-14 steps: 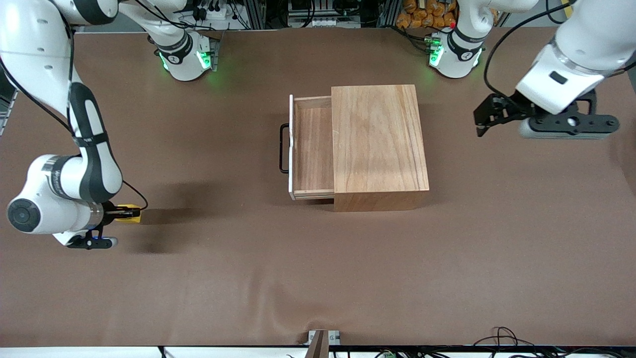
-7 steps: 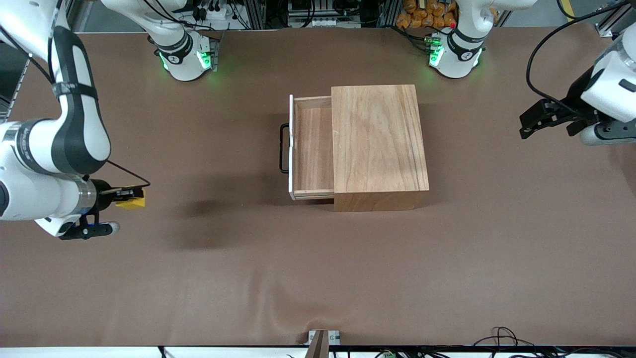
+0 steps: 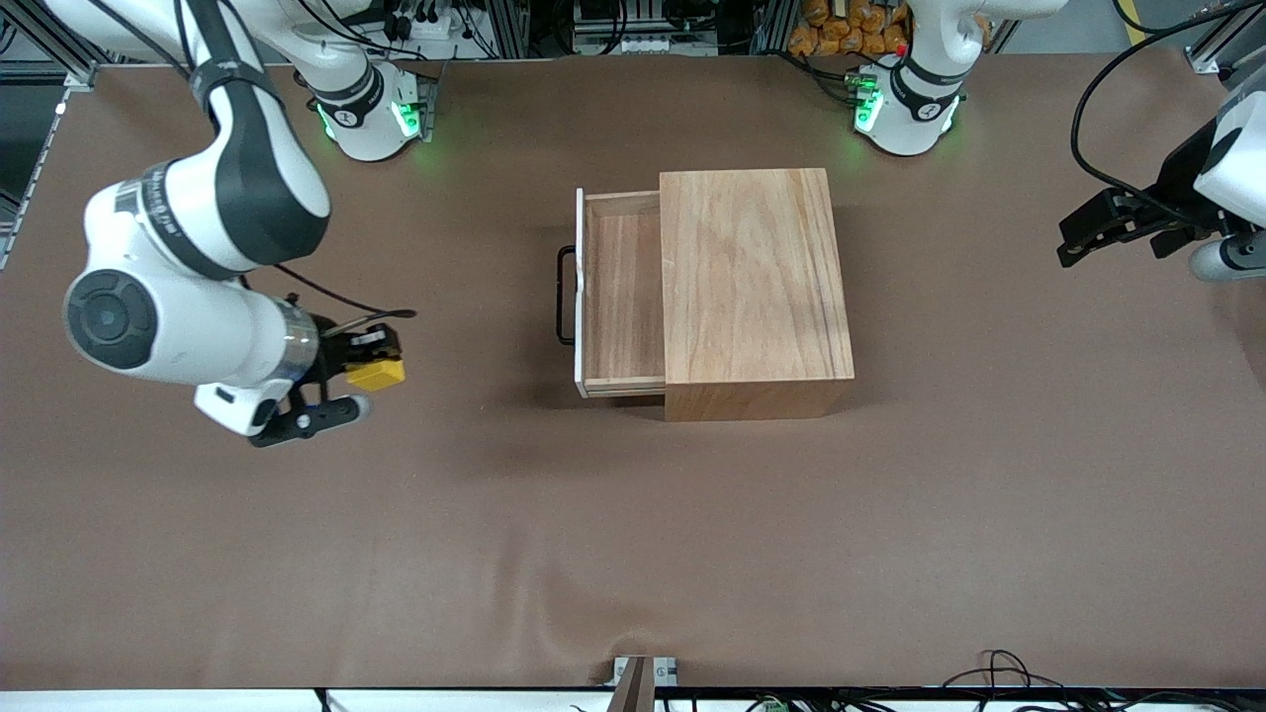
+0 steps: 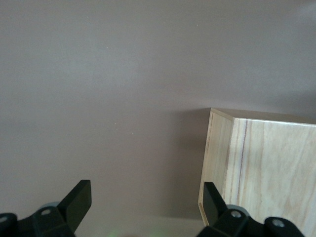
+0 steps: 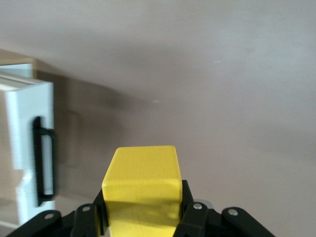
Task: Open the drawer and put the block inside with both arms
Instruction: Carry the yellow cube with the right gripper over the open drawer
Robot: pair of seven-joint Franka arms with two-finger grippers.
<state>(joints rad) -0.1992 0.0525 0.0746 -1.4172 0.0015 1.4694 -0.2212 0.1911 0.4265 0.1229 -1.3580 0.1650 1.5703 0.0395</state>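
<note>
The wooden box [image 3: 757, 287] stands mid-table with its drawer [image 3: 620, 297] pulled out toward the right arm's end; the white front panel [image 3: 580, 297] and black wire handle [image 3: 564, 295] show. My right gripper [image 3: 381, 364] is shut on the yellow block [image 3: 377, 375] and holds it in the air over bare table between the right arm's end and the drawer. In the right wrist view the block [image 5: 142, 185] sits between the fingers, with the drawer front [image 5: 29, 143] ahead. My left gripper [image 3: 1073, 247] is open and empty over the left arm's end. The left wrist view shows a box corner [image 4: 256, 168].
Brown cloth [image 3: 633, 544] covers the table. The arms' green-lit bases [image 3: 371, 114] [image 3: 905, 104] stand along the table's edge farthest from the front camera. Cables and equipment lie past that edge.
My right gripper has risen and carried the yellow block toward the drawer. My left gripper has drawn away from the box toward the left arm's end.
</note>
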